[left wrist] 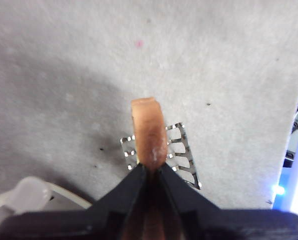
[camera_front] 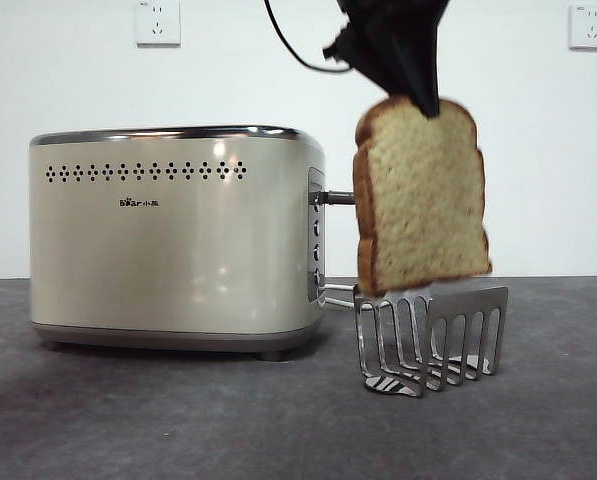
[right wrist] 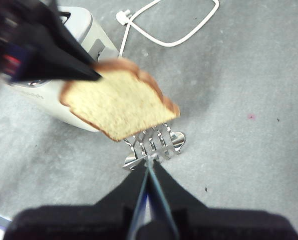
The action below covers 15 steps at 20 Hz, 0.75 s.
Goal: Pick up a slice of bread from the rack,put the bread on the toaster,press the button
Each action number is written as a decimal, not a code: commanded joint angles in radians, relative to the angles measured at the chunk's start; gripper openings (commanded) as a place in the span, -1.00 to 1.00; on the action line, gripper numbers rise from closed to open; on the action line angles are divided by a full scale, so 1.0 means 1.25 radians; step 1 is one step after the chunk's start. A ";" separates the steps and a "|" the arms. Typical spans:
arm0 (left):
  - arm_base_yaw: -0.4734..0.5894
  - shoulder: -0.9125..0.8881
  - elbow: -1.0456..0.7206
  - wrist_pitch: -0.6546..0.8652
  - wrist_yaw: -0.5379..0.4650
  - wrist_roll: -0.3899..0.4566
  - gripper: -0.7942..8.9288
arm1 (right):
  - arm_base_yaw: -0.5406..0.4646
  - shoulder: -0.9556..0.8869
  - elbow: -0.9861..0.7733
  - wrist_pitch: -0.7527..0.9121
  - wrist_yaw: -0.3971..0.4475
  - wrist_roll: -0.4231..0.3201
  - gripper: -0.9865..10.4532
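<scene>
On the grey tabletop (camera_front: 128, 420), the large cream-coloured box toaster (camera_front: 173, 235) stands ready, its grey lever button (camera_front: 336, 198) unpressed. The left gripper (left wrist: 149, 169) pinches the thick wholegrain slice of bread (camera_front: 420, 195) by its crust, hanging clear above the small steel rack (camera_front: 433, 345), seemingly bound for the toaster. The right gripper (right wrist: 149, 162), jaws together and empty, waits off to the side of the rack.

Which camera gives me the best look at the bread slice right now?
Front view: the slice of bread shows its whole speckled face, hanging from the left gripper above the rack. The right wrist view shows the face tilted; the left wrist view shows only its crust edge between the jaws.
</scene>
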 commanded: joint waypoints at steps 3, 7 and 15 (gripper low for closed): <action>-0.003 -0.112 0.008 0.000 0.003 0.034 -0.85 | 0.000 -0.001 0.004 -0.010 0.002 -0.009 -0.83; -0.004 -0.241 0.008 -0.001 0.000 0.137 -0.85 | 0.000 -0.001 0.004 -0.010 0.002 -0.009 -0.83; 0.008 -0.465 0.003 -0.004 -0.034 0.317 -0.86 | 0.000 -0.001 0.004 -0.009 0.024 -0.010 -0.83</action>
